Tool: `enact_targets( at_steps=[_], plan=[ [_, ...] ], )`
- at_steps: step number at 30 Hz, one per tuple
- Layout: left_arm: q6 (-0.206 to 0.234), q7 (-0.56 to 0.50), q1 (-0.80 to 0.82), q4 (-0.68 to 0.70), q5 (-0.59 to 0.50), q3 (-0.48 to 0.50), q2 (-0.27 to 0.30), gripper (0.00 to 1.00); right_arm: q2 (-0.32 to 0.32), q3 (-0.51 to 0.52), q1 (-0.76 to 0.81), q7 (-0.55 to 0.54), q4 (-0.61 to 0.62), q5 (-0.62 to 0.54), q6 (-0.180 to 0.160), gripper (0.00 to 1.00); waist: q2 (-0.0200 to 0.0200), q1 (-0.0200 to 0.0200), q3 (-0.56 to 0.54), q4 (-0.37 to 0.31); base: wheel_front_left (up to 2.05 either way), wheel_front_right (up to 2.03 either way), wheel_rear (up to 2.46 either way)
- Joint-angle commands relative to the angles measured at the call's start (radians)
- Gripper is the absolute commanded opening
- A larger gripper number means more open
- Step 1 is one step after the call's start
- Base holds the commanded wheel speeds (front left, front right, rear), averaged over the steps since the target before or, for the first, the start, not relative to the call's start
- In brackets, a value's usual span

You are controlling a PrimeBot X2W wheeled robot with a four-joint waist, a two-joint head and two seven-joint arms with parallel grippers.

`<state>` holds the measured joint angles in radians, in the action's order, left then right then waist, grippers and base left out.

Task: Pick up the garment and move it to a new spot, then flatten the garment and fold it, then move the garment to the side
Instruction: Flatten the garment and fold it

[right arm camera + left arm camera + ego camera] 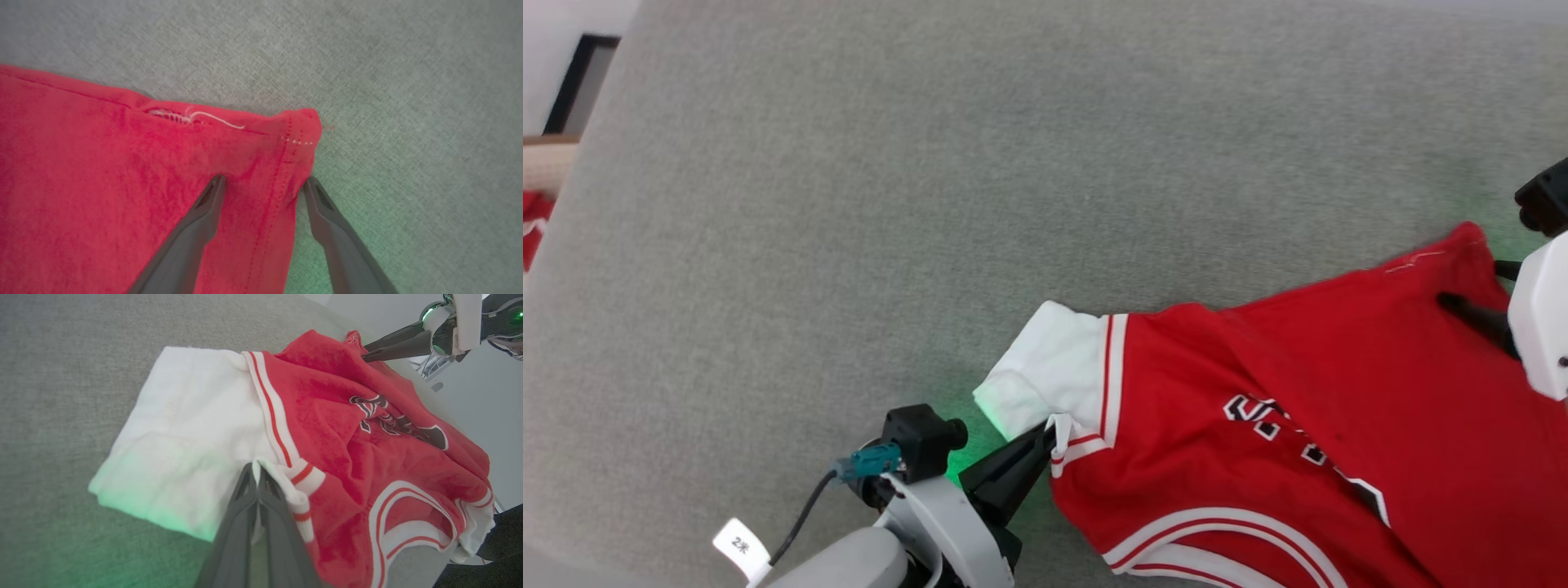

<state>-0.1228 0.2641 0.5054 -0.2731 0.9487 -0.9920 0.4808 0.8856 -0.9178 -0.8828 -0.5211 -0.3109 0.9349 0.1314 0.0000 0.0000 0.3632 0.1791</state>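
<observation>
The garment [1282, 408], a red jersey with a white sleeve [1045, 367], striped trim and black lettering, lies rumpled on the grey cloth surface at the lower right of the head view. My left gripper [1052, 434] is shut on the striped trim at the sleeve's edge, and the left wrist view shows the pinch [256, 473] up close. My right gripper [263, 179] is open, its two fingers straddling the red hem corner [300, 126], which lies loose on the surface between them. That right gripper [363, 352] also appears at the garment's far corner.
The grey cloth surface [931, 204] stretches wide to the left and far side. Beyond its left edge sit a wooden piece [547, 159] and something red [533, 220]. The garment's hem end lies near my right arm.
</observation>
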Motion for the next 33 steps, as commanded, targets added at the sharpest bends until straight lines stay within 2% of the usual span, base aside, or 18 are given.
enact_targets(
  at_steps=[1,6,7,8,9,11,19,20,24,29,33],
  plan=[
    [-0.003,0.000,0.007,-0.006,-0.009,0.005,-0.011,0.00,0.003,-0.019,-0.018,-0.047,-0.026,0.032,-0.002,1.00,0.0000,0.0000,0.031,0.033,0.00,0.00,0.00],
    [-0.009,0.000,0.014,-0.020,-0.016,0.016,-0.027,0.00,0.011,-0.080,-0.021,-0.145,-0.045,0.079,-0.002,1.00,0.0000,0.0000,0.044,0.035,0.00,0.00,0.00],
    [-0.009,0.000,0.018,-0.023,-0.014,0.018,-0.029,0.00,0.012,-0.087,-0.025,-0.149,-0.042,0.082,-0.002,0.64,0.0000,0.0000,0.047,0.034,0.00,0.00,0.00],
    [-0.009,0.000,0.021,-0.026,-0.006,0.021,-0.032,0.00,0.012,-0.091,-0.032,-0.147,-0.040,0.083,-0.002,0.36,0.0000,0.0000,0.050,0.033,0.00,0.00,0.00],
    [-0.008,0.000,0.026,-0.024,0.009,0.026,-0.036,0.00,0.012,-0.090,-0.044,-0.131,-0.037,0.084,-0.003,0.01,0.0000,0.0000,0.052,0.031,0.00,0.00,0.00],
    [-0.009,0.000,0.036,-0.001,0.056,0.029,-0.039,0.00,0.008,-0.071,-0.077,-0.070,-0.029,0.074,-0.002,0.00,0.0000,0.0000,0.055,0.025,0.00,0.00,0.00],
    [-0.009,-0.003,0.179,0.047,0.217,0.037,0.065,0.00,-0.011,0.052,-0.177,0.152,-0.128,0.085,-0.002,0.00,0.0000,0.0000,0.051,-0.033,0.00,0.00,0.00],
    [-0.009,-0.003,0.179,0.047,0.217,0.037,0.065,0.00,-0.011,0.052,-0.177,0.152,-0.128,0.085,-0.002,0.00,0.0000,0.0000,0.051,-0.033,0.00,0.00,0.00],
    [-0.009,-0.042,0.336,0.006,0.285,0.057,0.123,0.00,-0.073,0.173,-0.258,0.295,-0.273,0.081,-0.002,0.00,0.0000,0.0000,0.068,-0.092,0.00,0.00,0.00],
    [-0.007,-0.098,0.564,-0.113,0.319,0.110,0.121,0.00,-0.158,0.296,-0.407,0.434,-0.435,0.047,-0.002,0.00,0.0000,0.0000,0.107,-0.149,0.00,0.00,0.00],
    [0.000,-0.125,0.788,-0.280,0.333,0.178,0.079,0.00,-0.228,0.375,-0.554,0.520,-0.555,0.016,-0.002,0.00,0.0000,0.0000,0.141,-0.190,0.00,0.00,0.00]
  ],
)
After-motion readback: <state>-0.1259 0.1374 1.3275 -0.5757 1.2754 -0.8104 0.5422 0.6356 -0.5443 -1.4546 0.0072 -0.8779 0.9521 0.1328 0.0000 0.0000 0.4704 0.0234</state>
